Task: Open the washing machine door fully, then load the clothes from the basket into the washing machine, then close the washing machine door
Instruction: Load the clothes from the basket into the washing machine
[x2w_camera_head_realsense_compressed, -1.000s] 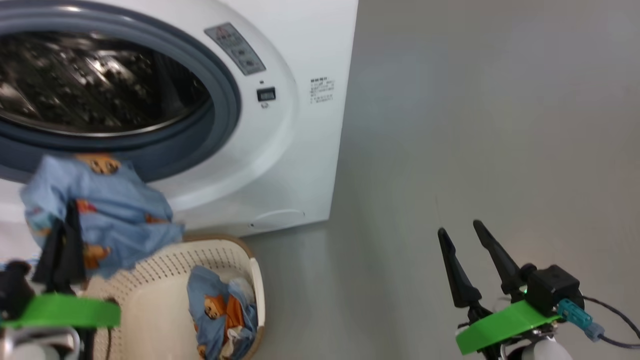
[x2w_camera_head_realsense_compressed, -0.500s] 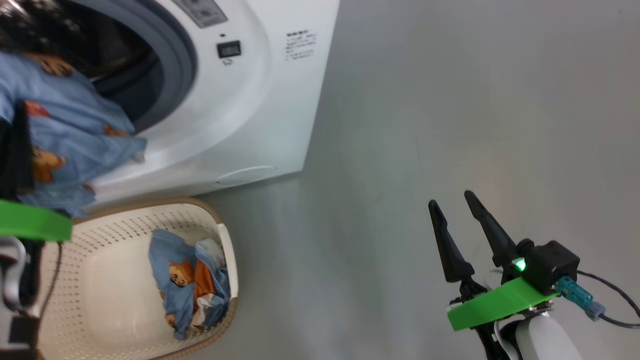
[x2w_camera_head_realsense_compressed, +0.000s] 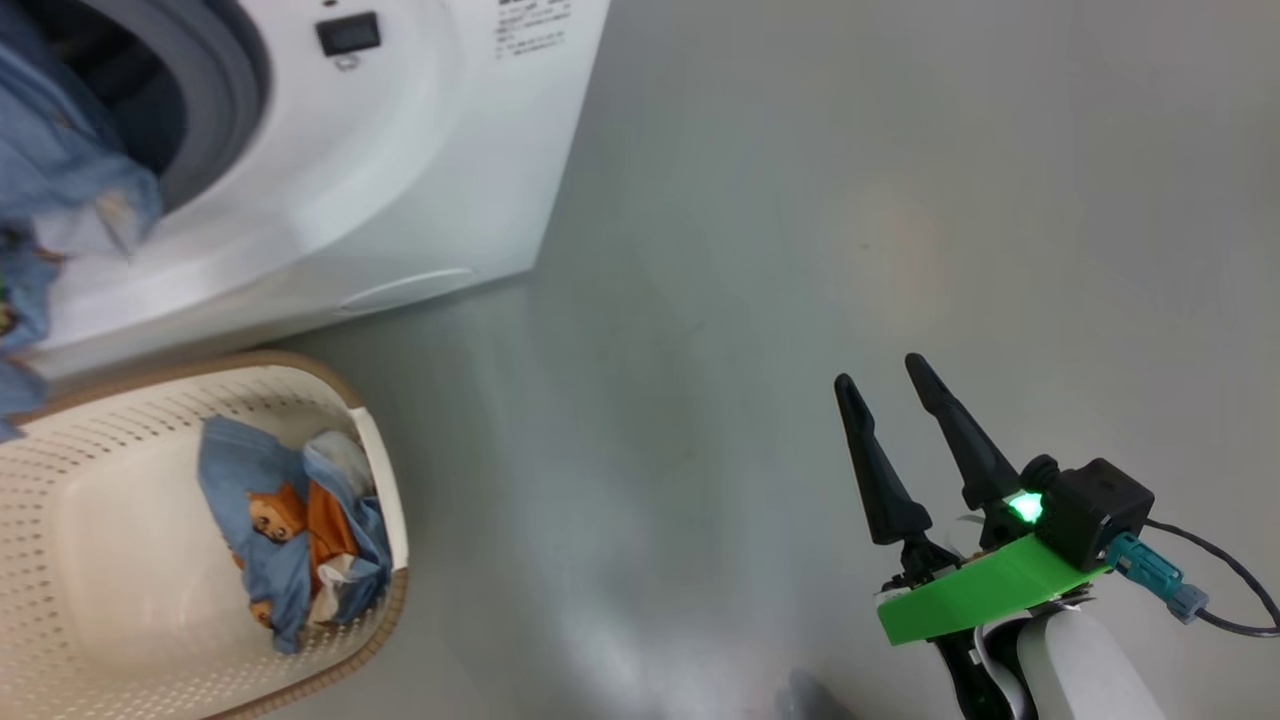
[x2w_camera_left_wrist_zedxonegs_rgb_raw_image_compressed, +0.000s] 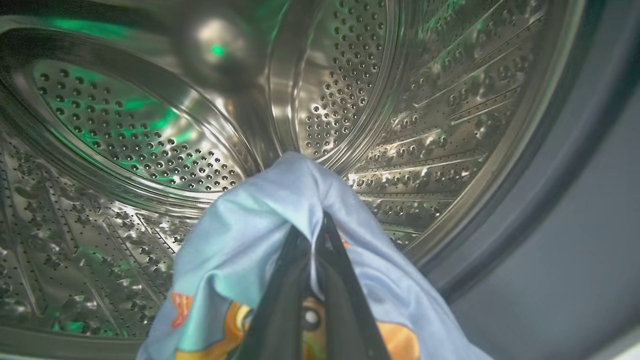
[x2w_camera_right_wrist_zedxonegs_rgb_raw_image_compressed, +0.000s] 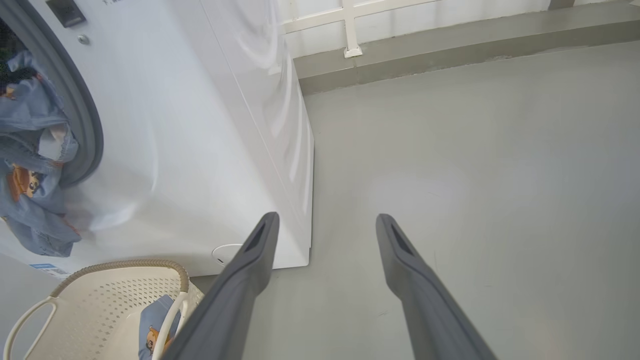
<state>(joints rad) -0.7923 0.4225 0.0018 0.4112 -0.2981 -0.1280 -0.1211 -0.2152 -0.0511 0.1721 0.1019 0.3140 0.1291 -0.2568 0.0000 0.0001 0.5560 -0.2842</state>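
The white washing machine (x2w_camera_head_realsense_compressed: 400, 170) stands at the upper left, its drum mouth uncovered; its door is out of view. My left gripper (x2w_camera_left_wrist_zedxonegs_rgb_raw_image_compressed: 316, 225) is shut on a light blue bear-print garment (x2w_camera_left_wrist_zedxonegs_rgb_raw_image_compressed: 250, 240) and points into the perforated steel drum (x2w_camera_left_wrist_zedxonegs_rgb_raw_image_compressed: 140, 140). That garment (x2w_camera_head_realsense_compressed: 60, 190) hangs over the grey gasket (x2w_camera_head_realsense_compressed: 225, 90) at the head view's left edge, and the right wrist view shows the garment (x2w_camera_right_wrist_zedxonegs_rgb_raw_image_compressed: 30, 165) draped at the opening. Another blue and orange garment (x2w_camera_head_realsense_compressed: 290, 520) lies in the cream basket (x2w_camera_head_realsense_compressed: 120, 440) on the floor. My right gripper (x2w_camera_head_realsense_compressed: 880, 375) hangs open over bare floor.
Grey floor (x2w_camera_head_realsense_compressed: 800, 200) stretches to the right of the machine. A low wall base with white framing (x2w_camera_right_wrist_zedxonegs_rgb_raw_image_compressed: 350, 30) runs behind it. The basket (x2w_camera_right_wrist_zedxonegs_rgb_raw_image_compressed: 100, 295) sits close against the machine's front. A cable (x2w_camera_head_realsense_compressed: 1230, 590) trails from my right wrist.
The head camera has swung down and right, shifting the machine and basket up-left in view. The held garment has gone from in front of the gasket into the drum mouth. The right gripper stays open.
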